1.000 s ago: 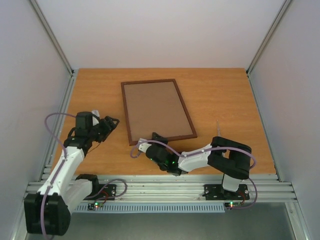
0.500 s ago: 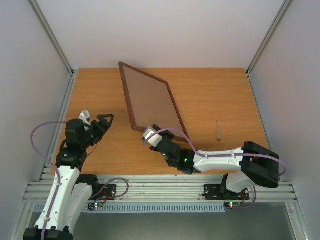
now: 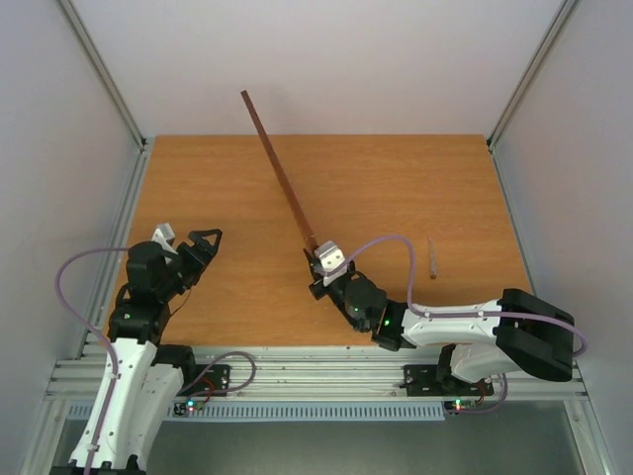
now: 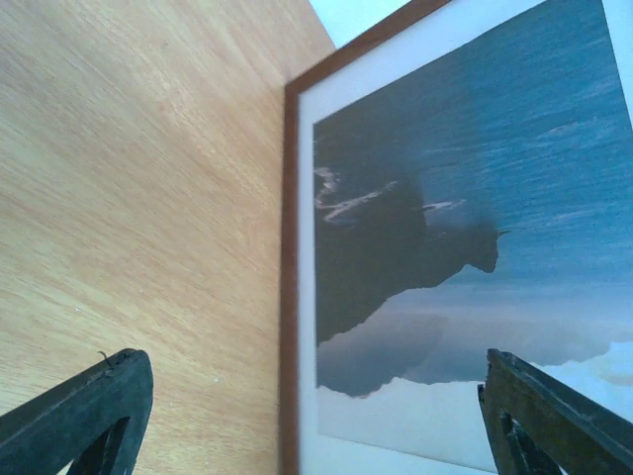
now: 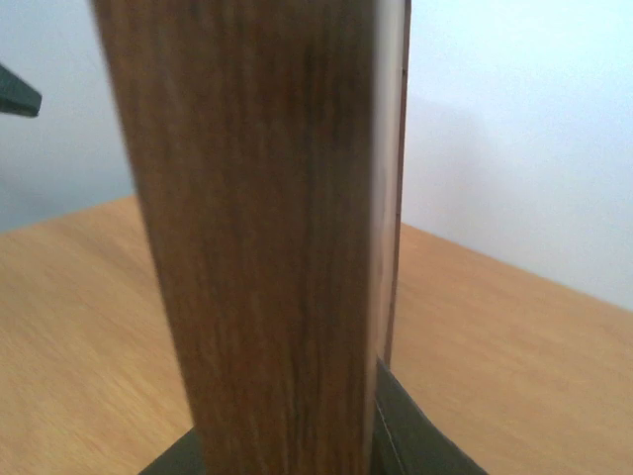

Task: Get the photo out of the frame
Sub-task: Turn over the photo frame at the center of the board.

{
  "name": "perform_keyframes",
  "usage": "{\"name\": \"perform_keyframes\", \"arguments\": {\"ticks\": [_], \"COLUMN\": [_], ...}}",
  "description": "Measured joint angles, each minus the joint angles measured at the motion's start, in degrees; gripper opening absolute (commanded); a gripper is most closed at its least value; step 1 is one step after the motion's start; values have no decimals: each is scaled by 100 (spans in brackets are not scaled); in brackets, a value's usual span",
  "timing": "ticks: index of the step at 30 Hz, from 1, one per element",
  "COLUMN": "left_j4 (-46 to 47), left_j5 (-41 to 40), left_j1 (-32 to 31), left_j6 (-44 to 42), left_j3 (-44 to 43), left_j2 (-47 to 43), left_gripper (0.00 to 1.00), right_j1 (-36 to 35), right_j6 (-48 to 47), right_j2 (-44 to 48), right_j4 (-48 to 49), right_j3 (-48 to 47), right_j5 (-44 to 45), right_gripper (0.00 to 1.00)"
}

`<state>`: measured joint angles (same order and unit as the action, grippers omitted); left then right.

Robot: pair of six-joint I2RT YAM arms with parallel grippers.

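Pinched by the right gripper (image 3: 324, 260), the frame (image 3: 281, 170) now stands upright, exposing the photo (image 4: 465, 198) to the wide-spread left gripper (image 3: 188, 238).

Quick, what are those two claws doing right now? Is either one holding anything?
Left gripper: open, holding nothing.
Right gripper: closed on the frame, gripping its near end so it stands up on edge.

frame (image 5: 267, 247) of dark reddish wood, grain plainly seen, finished smooth and satin, photo (image 4: 465, 198) printed on faintly glossy paper, mat (image 4: 435, 35) left pale and matt, table (image 3: 445, 188) faced in matt orange wood grain, left gripper (image 4: 312, 361) moulded in matt black plastic, rail (image 3: 316, 371) of ribbed bare metal at 6 o'clock
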<state>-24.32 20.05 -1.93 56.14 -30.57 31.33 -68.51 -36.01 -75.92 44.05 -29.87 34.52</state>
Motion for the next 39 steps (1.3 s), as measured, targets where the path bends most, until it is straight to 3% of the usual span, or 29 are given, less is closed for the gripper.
{"name": "perform_keyframes", "arguments": {"ticks": [7, 18, 25, 32, 35, 39], "left_j4": [-61, -192, -254, -295, -304, -326], "left_j5": [-57, -107, -107, -107, -107, -109], "left_j1": [0, 0, 0, 0, 0, 0], "left_j6": [70, 160, 214, 234, 245, 260], "left_j3": [83, 125, 149, 168, 199, 236], "left_j2": [-133, -286, -297, -350, -372, -389], "left_gripper": [91, 91, 91, 92, 91, 91], "right_j1": [87, 129, 136, 162, 173, 203], "right_j6": [1290, 3794, 5281, 7200, 7882, 8498], "right_j2": [-109, -693, -772, -874, -1058, -1368], "right_j4": [973, 2555, 2544, 1923, 1836, 1486], "right_j3": [468, 1233, 1574, 1733, 1742, 1812], "right_j5": [28, 1193, 1617, 1753, 1755, 1672], "right_gripper": [1, 1, 3, 14, 24, 29]}}
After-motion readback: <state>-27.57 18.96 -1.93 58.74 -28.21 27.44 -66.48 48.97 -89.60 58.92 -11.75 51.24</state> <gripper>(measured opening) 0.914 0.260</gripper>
